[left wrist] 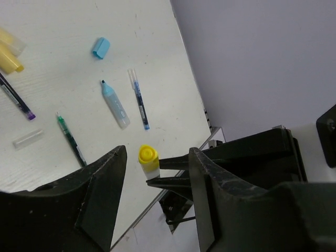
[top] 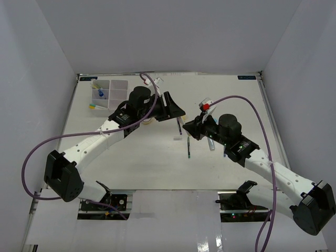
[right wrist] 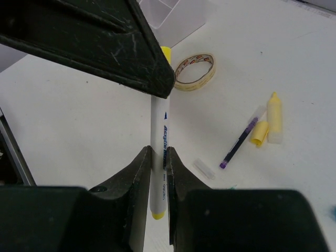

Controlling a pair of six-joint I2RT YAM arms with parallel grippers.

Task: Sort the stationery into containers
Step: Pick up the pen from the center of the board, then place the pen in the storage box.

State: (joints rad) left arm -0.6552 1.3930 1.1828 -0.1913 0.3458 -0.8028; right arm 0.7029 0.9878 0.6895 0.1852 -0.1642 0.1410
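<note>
A white marker (right wrist: 160, 126) with yellow at both ends is pinched at its lower barrel by the right gripper (right wrist: 159, 157), whose two fingers are pressed against it from either side. Blue print runs along the barrel; it seems to begin "Acrylic", though it is too small to be read with certainty. The yellow upper end is framed by the left gripper (left wrist: 156, 152), whose fingers are spread – a gap is seen on each side of the cap. The marker is thus found between the two grippers near the middle of the table (top: 157, 163), well apart from the white organizer tray (top: 119, 83) at the far left corner. On the table a tan tape ring (right wrist: 195, 71) with unreadable reddish print, an uncapped yellow highlighter (right wrist: 274, 123), a purple-tipped pen (right wrist: 239, 143), a light blue marker (left wrist: 114, 103), a green pen (left wrist: 71, 139) and a small blue cap (left wrist: 100, 47) are seen – all outside the tray.
</note>
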